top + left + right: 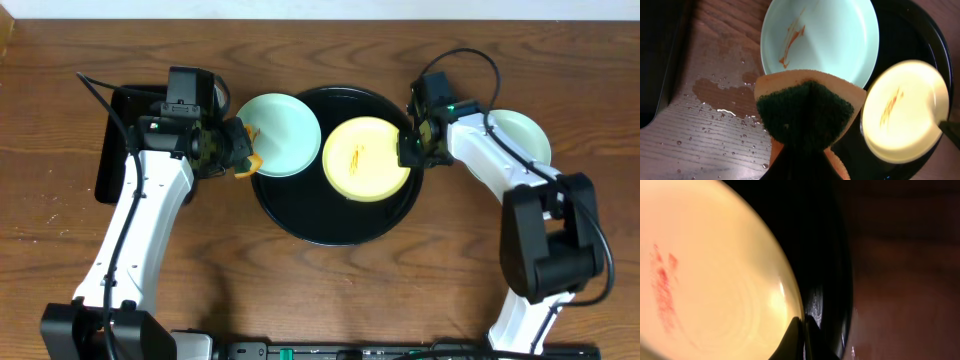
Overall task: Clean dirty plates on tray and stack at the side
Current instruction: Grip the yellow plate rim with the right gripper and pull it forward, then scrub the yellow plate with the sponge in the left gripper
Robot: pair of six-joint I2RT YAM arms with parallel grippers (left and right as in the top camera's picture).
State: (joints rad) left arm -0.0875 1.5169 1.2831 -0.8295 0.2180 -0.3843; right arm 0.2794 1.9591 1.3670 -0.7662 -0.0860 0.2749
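clamps a sponge (805,112) in the left gripper (240,150), pressed tight on it: orange foam, dark green scrub face toward the wrist camera. holds it at the tray's (330,220) left edge, just beside a blue-green plate (280,135); touching or not, cannot tell. shows that plate straddling the tray's left rim, partly over the table (320,300), with an orange streak inside. pinches the right rim of the yellow plate (365,158) with the right gripper (412,147), fingertips (790,345) squeezed together on the thin edge. finds the yellow plate over the right half of the tray, reaching its right rim, with an orange-red smear near the middle; resting or lifted, cannot tell. shows a second blue-green plate (528,135) off the tray, on the table at far right, partly behind the right arm (485,150). shows a puddle (722,95) and droplets on the wood left of the first plate, and a rectangular tray (112,160) at far left.
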